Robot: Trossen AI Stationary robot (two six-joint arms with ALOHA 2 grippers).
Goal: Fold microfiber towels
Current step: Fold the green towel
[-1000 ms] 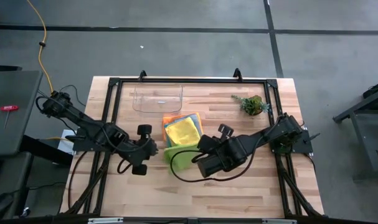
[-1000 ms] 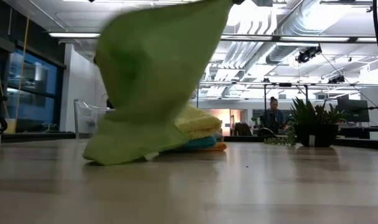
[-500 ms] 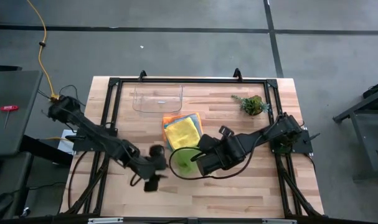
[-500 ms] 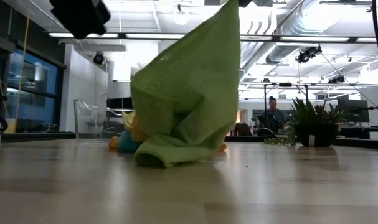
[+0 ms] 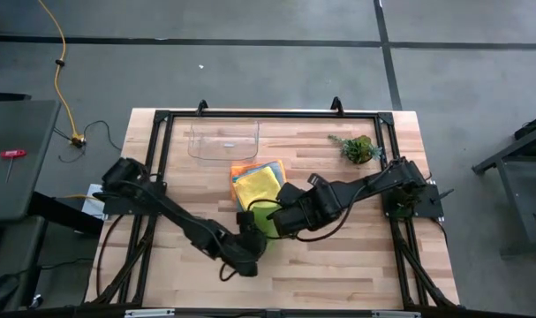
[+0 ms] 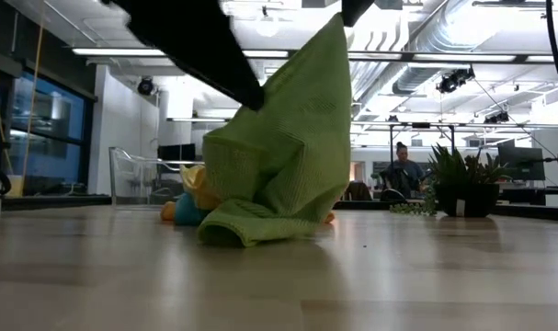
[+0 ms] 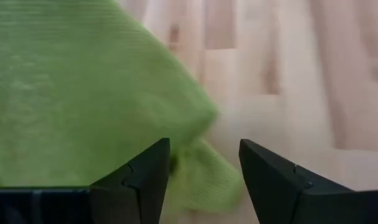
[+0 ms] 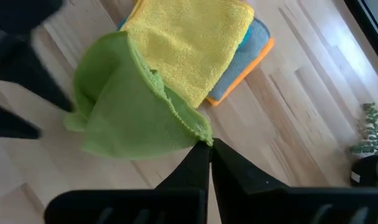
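My right end effector point(image 8: 208, 147) pinches the green towel point(image 8: 129, 102) by a corner, unfolded; my left end effector point(image 7: 204, 171) gapes. The stack point(image 5: 257, 181) lies centre frame.

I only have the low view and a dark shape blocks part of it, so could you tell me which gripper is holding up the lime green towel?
Observer: The right gripper is shut on a corner of the lime green towel, lifting it above the table.
Operator: Thank you. Is the dark shape the left arm?
Observer: Yes. The left gripper is part open just short of the towel's side, with no cloth between its fingers yet.
Operator: What lies behind the towel?
Observer: A stack with the yellow towel on top, then teal, grey and orange edges showing beneath it.
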